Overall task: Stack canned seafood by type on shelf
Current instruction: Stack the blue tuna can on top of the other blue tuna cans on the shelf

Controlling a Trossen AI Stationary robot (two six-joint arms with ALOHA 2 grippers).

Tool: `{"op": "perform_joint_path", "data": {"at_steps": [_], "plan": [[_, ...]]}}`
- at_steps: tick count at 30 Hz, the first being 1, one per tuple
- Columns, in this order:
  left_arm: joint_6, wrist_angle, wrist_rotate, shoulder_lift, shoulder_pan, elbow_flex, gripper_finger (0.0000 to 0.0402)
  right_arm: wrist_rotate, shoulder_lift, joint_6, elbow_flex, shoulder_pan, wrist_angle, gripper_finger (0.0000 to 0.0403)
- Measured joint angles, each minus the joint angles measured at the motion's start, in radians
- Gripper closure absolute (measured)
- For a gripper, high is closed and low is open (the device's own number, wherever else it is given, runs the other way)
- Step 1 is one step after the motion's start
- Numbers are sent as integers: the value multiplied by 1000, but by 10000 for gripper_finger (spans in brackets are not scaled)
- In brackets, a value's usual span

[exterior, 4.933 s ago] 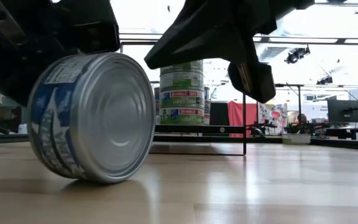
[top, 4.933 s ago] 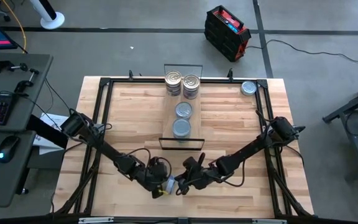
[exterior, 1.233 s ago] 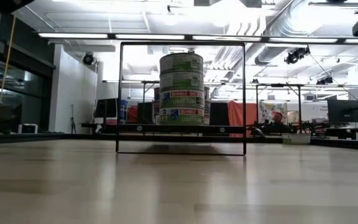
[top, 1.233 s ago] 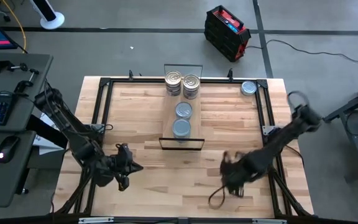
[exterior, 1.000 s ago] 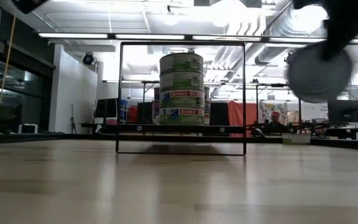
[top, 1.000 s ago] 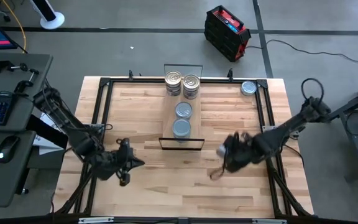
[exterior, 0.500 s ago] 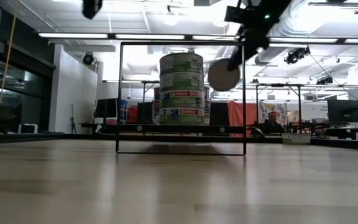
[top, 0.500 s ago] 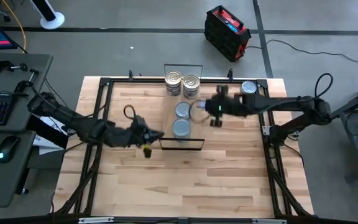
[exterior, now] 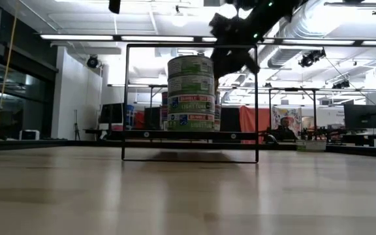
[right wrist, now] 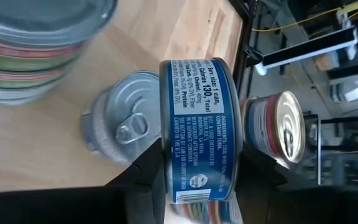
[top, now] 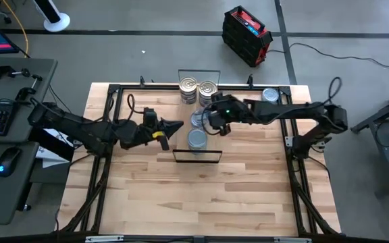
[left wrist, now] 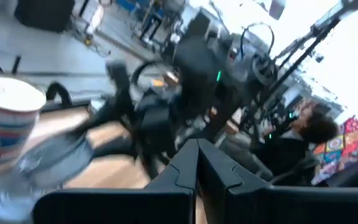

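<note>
From above, the shelf point(top: 198, 128) on the desk point(top: 201, 196) carries two gold-topped stacks point(top: 198, 92) and two grey-topped tins point(top: 197, 138); a fifth tin point(top: 270, 96) sits at the desk's far right corner. The right gripper point(top: 211, 120) hangs over the shelf, the left gripper point(top: 174, 128) just beside it.

At desk level, one stack point(exterior: 190, 94) reads "LIGHT TUNA".

The left wrist picture is blurred; its fingers point(left wrist: 188, 171) are pressed together.

The right wrist shows the fingers point(right wrist: 151, 171) clamping a blue-labelled tin point(right wrist: 197, 130) on edge, reading "130".
</note>
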Motion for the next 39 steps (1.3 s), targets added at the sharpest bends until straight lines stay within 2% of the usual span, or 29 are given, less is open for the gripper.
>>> {"op": "perform_joint_path", "data": {"at_steps": [13, 18, 29, 35, 39], "plan": [[108, 34, 0, 0, 43, 0, 401, 32, 145, -124, 0, 0, 185, 287], [114, 31, 0, 0, 42, 0, 401, 40, 152, -125, 0, 0, 196, 261], [117, -11, 0, 0, 42, 0, 401, 52, 152, -47, 1, 0, 109, 244], [117, -15, 0, 0, 42, 0, 401, 45, 152, 61, 0, 0, 121, 243], [113, -14, 0, 0, 42, 0, 401, 58, 152, 77, 1, 0, 114, 242]]}}
